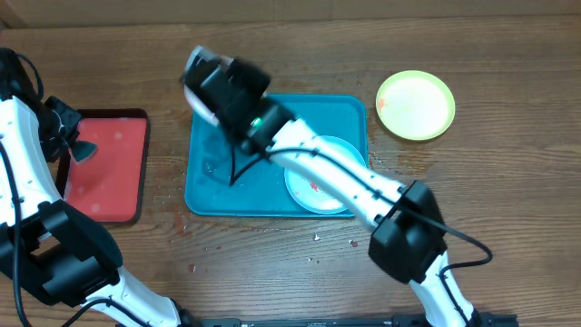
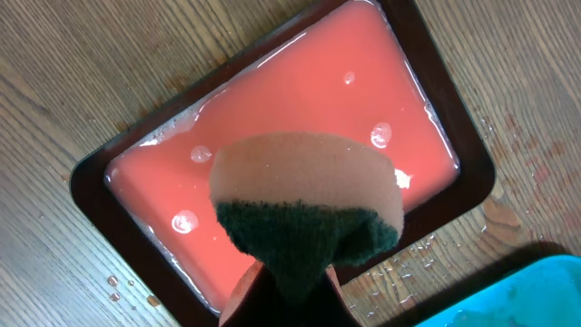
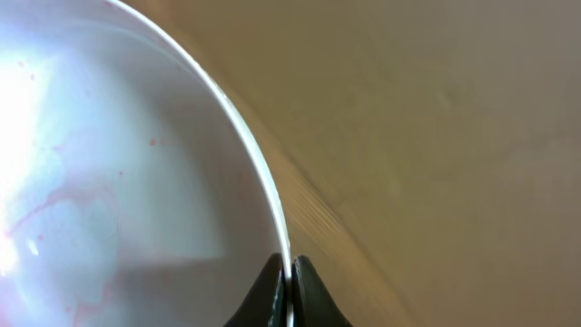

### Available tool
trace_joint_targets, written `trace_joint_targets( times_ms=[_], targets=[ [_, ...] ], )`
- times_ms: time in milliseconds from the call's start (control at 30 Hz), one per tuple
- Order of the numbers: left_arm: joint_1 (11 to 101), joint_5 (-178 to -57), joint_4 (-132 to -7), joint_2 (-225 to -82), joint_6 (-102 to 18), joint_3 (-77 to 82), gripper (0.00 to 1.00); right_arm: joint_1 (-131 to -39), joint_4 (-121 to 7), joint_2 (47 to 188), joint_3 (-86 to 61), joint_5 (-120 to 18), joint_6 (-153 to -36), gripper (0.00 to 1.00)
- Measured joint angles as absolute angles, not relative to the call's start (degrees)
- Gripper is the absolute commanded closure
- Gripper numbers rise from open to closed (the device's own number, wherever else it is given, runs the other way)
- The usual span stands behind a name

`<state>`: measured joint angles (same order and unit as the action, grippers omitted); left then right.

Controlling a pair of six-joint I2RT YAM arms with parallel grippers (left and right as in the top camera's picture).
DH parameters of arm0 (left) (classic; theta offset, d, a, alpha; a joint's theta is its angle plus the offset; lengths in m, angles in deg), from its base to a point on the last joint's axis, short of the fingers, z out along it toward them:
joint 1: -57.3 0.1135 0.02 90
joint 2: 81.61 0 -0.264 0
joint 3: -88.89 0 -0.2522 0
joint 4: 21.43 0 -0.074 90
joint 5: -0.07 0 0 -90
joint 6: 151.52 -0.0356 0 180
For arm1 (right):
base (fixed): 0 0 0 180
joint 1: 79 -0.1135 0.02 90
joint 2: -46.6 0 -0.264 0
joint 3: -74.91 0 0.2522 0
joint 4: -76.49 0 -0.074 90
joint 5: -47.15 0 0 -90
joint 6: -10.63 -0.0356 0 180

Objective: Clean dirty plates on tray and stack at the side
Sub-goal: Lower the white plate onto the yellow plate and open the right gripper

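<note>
Wooden table (image 1: 300,272) bore the yellow-green plate (image 1: 415,104), seemingly clean. The right gripper (image 3: 290,272) clamped the faintly streaked white plate (image 3: 109,182). The aqua plate (image 1: 309,193) lay smeared on the teal tray (image 1: 209,182). The left gripper (image 2: 289,272) pinched a sponge (image 2: 309,209). Roughly a third was done.

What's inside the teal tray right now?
One pale aqua plate, red-smeared, partly covered by the right arm. Top-left, the tray is hidden under the right hand and its white plate.

The left arm (image 1: 20,154) and right arm (image 1: 338,173) are white with fat black joints, thin black cables (image 1: 467,242) and a tiny green light (image 1: 258,122).
</note>
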<state>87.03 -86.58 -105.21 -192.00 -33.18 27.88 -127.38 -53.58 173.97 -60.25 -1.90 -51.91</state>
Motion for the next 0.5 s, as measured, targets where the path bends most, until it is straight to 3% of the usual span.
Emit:
trace_joint_targets(
  times_ms=[167,367,500],
  targets=[
    [87.03,-86.62,-105.12,-192.00,-33.23,27.88,0.96,-117.13,-48.14,172.88,-60.27,-6.38,-65.41,0.96],
    [87.03,-86.75,-104.99,-192.00,-33.38,27.81,0.96,-95.69,-33.00,172.66,-60.25,-28.39,-76.84,0.96],
    [87.03,-86.75,-104.84,-192.00,-33.40,27.77,0.96,-84.06,-29.63,172.66,-59.29,-40.59,-79.23,0.96]
  ],
)
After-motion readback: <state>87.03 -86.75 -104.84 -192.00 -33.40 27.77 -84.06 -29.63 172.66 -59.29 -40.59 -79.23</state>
